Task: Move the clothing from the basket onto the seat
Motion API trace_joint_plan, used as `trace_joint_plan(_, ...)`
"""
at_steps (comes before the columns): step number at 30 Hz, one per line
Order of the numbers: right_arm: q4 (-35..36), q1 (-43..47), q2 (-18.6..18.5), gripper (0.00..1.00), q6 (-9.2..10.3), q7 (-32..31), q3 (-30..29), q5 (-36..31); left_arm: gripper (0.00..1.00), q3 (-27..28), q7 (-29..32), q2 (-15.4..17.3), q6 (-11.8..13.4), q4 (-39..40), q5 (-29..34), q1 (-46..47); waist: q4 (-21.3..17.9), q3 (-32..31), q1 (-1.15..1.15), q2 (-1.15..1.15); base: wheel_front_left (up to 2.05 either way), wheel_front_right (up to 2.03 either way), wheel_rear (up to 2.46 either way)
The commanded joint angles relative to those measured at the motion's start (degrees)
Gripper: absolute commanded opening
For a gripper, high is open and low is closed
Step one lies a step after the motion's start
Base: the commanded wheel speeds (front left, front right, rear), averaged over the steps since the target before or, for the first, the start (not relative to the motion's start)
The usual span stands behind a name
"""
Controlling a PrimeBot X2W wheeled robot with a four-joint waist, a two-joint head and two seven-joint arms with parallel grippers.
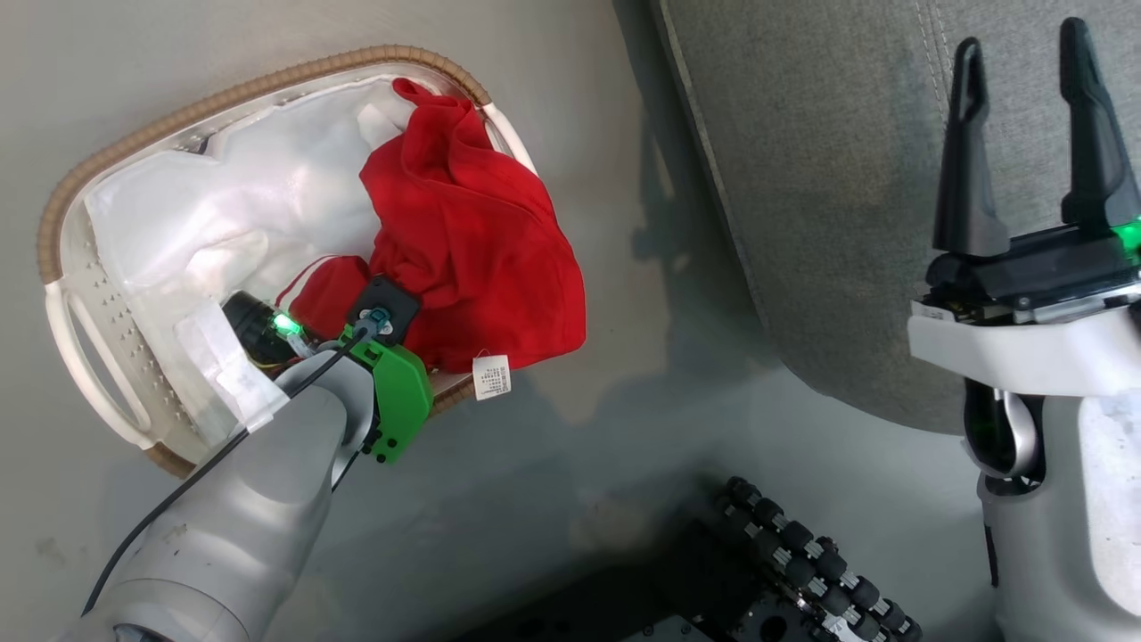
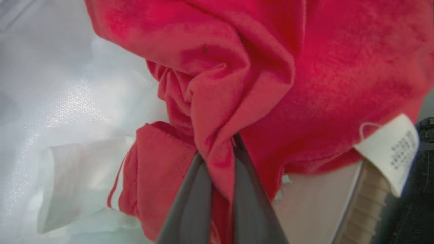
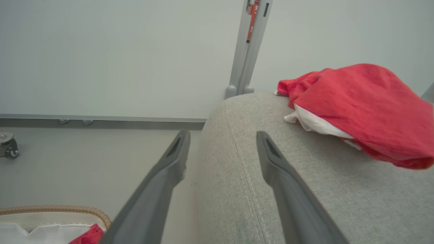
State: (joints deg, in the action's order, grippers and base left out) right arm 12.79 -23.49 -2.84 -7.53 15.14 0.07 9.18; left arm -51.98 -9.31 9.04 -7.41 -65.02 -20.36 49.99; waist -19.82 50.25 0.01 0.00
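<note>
Folds of a bright red soft garment [image 2: 305, 84] sit pinched in the left gripper [image 2: 218, 146], inside the cream perforated basket with brown woven rim [image 1: 53, 232]. Beyond, the right gripper [image 1: 1025, 134] hovers, jaws wide, over the large grey woven seat cushion [image 1: 829, 178], where another red white-trimmed garment [image 3: 366, 112] lies.

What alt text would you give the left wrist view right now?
The left gripper is shut on a bunched fold of the red garment inside the basket. A white tag hangs from the garment's edge at right, over the basket's brown rim, and the white liner lies at left.
</note>
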Motion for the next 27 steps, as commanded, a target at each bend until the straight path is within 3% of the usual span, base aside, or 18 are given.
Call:
trace_joint_plan(1, -0.39, -0.08, -0.12, 1.0, 0.08, 0.02, 0.28, -0.47, 0.0, -0.17, -1.02, 0.27, -0.11, 0.17, -0.41, 0.76, 1.0, -1.72, -0.01, 0.0, 0.0, 0.0, 0.0)
trace_joint_plan(14, -8.17, 3.12, -0.16, 1.0, 0.08, 0.02, 0.73, -5.54, 0.0, -2.84, -5.81, 3.96, -0.11, 5.78, -1.37, -2.45, 8.4, -17.0, -0.01, 0.0, 0.0, 0.0, 0.0)
trace_joint_plan(27, -17.54, 10.0, -0.19, 1.0, 0.08, 0.02, 2.56, -7.16, 0.0, -6.25, -5.86, 10.81, -0.11, 22.13, -2.04, -4.86, 14.54, -38.06, -0.01, 0.0, 0.0, 0.0, 0.0)
